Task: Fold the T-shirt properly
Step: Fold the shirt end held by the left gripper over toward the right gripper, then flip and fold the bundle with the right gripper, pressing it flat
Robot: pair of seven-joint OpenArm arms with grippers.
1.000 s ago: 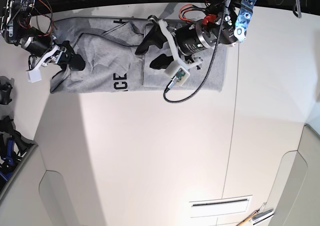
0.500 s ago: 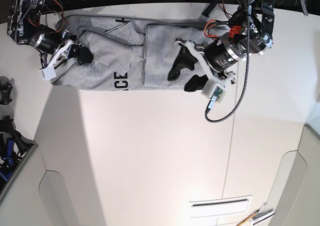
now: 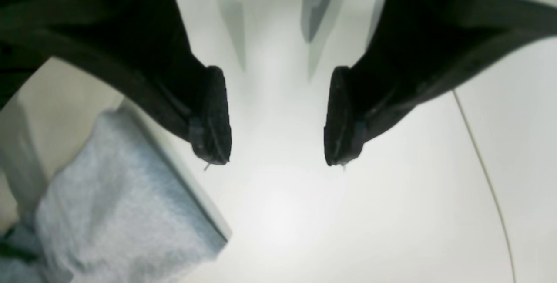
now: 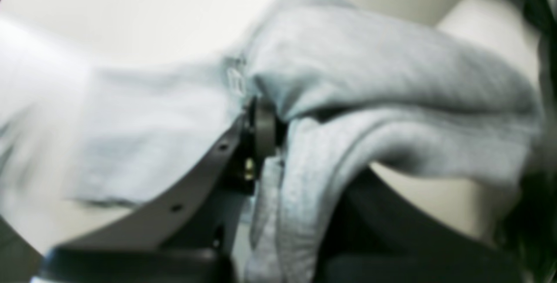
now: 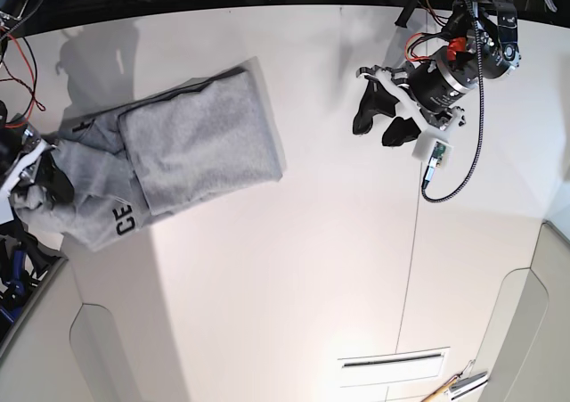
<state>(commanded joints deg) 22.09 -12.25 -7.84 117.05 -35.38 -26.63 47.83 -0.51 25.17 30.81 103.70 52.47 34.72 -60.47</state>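
Printed text: black block letters "CE" on the T-shirt (image 5: 169, 157), on the fold near the desk's (image 5: 294, 268) left edge; the rest of the word is hidden by folds. No other legible markings.

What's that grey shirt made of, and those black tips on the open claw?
The T-shirt looks like soft heathered knit, probably cotton: flecked matte grey, limp folds, a ribbed band in the right wrist view. The left gripper has fingertips that look like matte black rubber or plastic pads with faint ridged edges; which one is unclear.
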